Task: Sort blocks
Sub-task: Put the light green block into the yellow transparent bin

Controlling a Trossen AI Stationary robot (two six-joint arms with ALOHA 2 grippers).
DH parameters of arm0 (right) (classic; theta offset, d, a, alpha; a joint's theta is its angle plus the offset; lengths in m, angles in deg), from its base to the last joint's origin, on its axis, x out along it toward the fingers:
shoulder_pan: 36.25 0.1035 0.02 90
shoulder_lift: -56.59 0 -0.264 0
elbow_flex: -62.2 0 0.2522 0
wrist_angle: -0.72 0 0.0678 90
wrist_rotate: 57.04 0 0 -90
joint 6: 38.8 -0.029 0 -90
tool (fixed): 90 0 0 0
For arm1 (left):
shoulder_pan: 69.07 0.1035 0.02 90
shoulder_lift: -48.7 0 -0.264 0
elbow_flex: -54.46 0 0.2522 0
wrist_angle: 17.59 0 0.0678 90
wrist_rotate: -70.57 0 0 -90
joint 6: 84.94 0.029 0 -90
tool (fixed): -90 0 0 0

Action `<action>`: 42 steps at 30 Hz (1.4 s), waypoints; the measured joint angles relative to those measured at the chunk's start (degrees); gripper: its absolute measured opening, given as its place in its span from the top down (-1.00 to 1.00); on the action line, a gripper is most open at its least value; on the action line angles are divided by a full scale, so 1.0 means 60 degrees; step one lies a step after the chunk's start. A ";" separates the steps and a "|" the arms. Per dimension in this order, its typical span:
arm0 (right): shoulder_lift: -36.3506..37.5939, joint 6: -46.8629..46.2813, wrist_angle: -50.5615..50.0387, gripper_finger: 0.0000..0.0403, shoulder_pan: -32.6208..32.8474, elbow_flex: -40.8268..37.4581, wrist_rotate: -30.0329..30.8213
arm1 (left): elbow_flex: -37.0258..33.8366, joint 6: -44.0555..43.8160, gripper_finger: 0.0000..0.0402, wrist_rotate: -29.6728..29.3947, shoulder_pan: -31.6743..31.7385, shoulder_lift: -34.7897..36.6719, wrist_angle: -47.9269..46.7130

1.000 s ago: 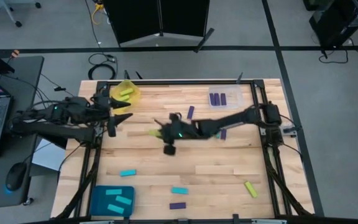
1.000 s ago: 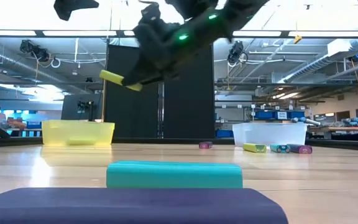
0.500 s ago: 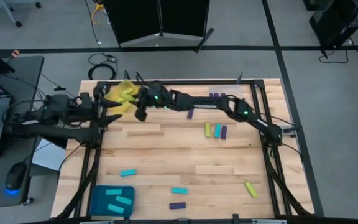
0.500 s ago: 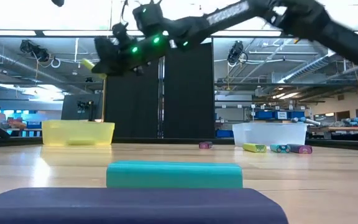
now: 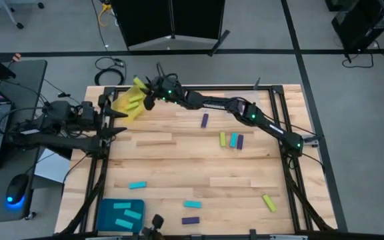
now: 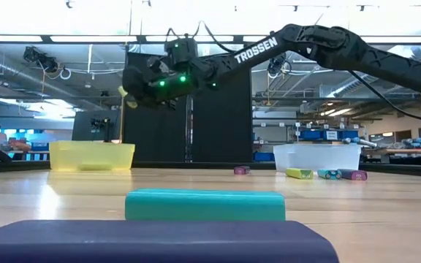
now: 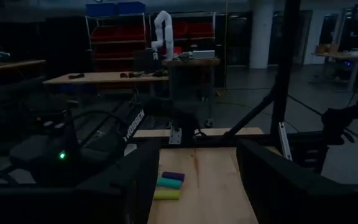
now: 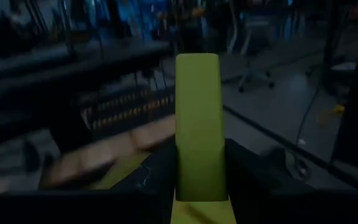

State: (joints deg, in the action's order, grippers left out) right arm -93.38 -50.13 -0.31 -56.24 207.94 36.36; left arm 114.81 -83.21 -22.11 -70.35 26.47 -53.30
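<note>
— Where is your right gripper?

— Stretched over the yellow tray at the table's far left corner, its fingers clamped on a yellow-green block, held up in the air.

— And your left gripper?

— You have it parked beside that tray, fingers parted, holding nothing.

A pale butcher-block wooden table carries a translucent yellow tray and a teal tray at opposite left corners. Loose bars lie on it: purple, a yellow-cyan-purple trio, cyan, cyan, purple, yellow-green.
</note>
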 joint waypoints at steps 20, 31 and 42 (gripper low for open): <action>-0.1417 -0.3186 0.2426 0.40 -0.0287 0.0506 -0.1180 | 0.0000 0.0060 -0.11 0.0000 0.0000 -0.0001 -0.0073; -0.1417 -0.2834 0.1848 0.40 -0.0279 0.0506 -0.1182 | 0.0000 0.0158 -0.11 -0.0004 0.0000 -0.0001 -0.0069; -0.1417 -0.2681 0.1606 0.40 -0.0279 0.0506 -0.1071 | 0.0000 0.0170 -0.11 -0.0015 0.0000 -0.0001 -0.0051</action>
State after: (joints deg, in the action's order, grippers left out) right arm -101.88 -66.22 9.32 -57.92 210.98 29.93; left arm 114.81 -82.19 -22.20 -70.35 26.46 -53.61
